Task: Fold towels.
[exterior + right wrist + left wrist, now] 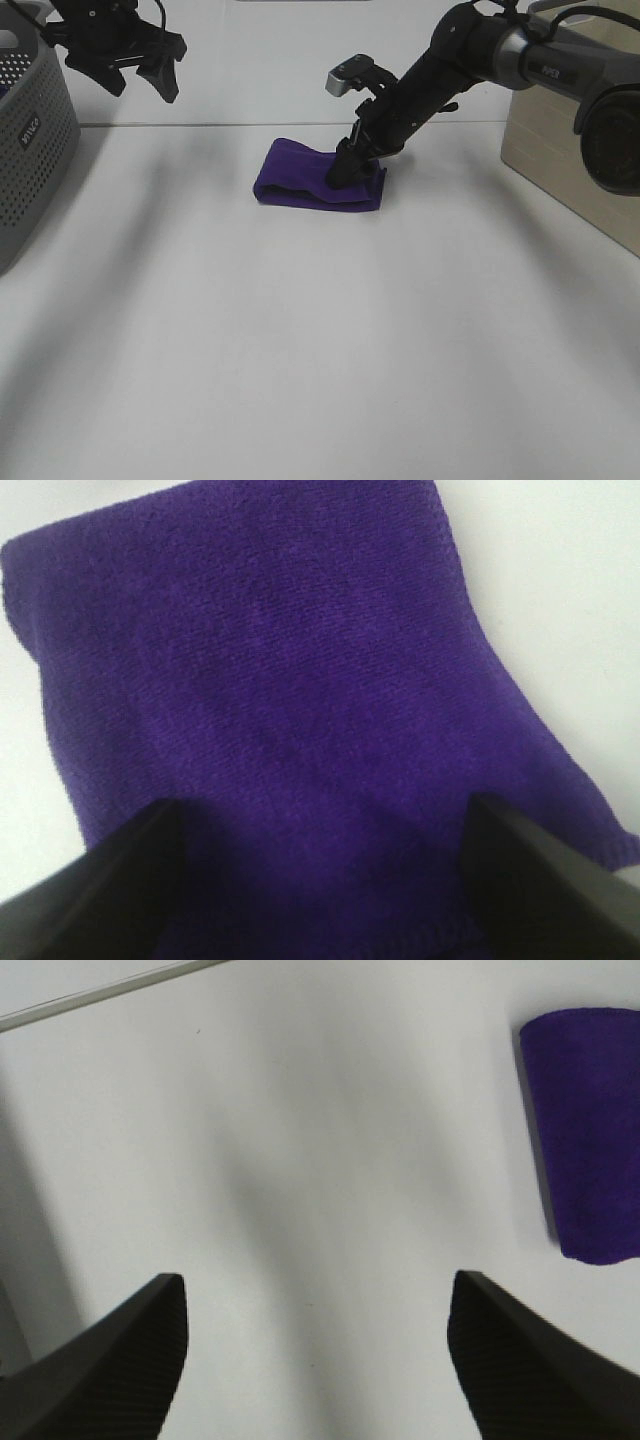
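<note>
A purple towel (300,186) lies folded into a small flat bundle on the white table (300,350), at the back middle. My right gripper (349,166) is down on the towel's right end. In the right wrist view its jaws stand wide apart over the purple cloth (300,680), with the gripper (322,808) open and resting on the cloth. My left gripper (143,88) hangs open and empty high at the back left, well away from the towel. In the left wrist view the left gripper (317,1278) is above bare table, and the towel (585,1130) shows at the frame's edge.
A grey perforated basket (30,130) stands at the left edge of the table. A beige box (570,170) stands at the right behind the right arm. The table's back edge (200,124) runs just behind the towel.
</note>
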Motion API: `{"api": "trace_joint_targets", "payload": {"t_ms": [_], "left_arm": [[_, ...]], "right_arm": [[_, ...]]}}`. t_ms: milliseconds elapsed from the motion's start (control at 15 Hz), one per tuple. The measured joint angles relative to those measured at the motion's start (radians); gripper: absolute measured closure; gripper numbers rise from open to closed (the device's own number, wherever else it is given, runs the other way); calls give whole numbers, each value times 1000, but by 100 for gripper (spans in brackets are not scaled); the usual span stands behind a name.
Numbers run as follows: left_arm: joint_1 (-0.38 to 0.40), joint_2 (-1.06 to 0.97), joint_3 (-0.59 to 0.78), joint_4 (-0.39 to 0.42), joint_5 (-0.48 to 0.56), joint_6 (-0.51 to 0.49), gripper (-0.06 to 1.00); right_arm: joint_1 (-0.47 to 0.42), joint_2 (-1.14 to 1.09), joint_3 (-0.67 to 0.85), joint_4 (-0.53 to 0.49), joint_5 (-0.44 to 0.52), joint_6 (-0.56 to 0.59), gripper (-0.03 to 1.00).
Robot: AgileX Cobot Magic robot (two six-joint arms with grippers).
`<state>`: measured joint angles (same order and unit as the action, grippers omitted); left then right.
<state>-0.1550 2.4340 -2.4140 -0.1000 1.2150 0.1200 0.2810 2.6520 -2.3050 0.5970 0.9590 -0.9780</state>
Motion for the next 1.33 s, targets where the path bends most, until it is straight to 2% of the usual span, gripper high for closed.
{"api": "trace_joint_targets", "payload": {"t_ms": [267,600,667,733,800,867,1000,1067,1200,1333], "left_arm": [[0,0,0,0,-1,0,28],[0,-2,0,0,-1,6,27],[0,-8,0,0,-1,23,27],[0,-23,0,2,0,35,27],[0,-44,0,10,1,39,27],[0,-80,0,52,2,34,22],[0,-130,0,109,1,14,15],[5,-164,11,117,1,9,14],[17,-257,74,118,1,8,14],[40,-390,196,119,1,19,14]], "right_arm": [[-8,13,-3,3,9,0,21],[-8,-119,-83,11,126,34,21],[-8,-165,-107,8,150,104,21],[-8,-205,-129,-32,170,220,19],[-6,-247,-141,-131,192,378,16],[-5,-318,-146,-339,238,604,10],[-15,-401,-146,-549,252,752,8],[-41,-444,-146,-571,253,791,7],[-135,-511,-128,-526,252,835,7],[-272,-606,-2,-500,251,842,7]]}}
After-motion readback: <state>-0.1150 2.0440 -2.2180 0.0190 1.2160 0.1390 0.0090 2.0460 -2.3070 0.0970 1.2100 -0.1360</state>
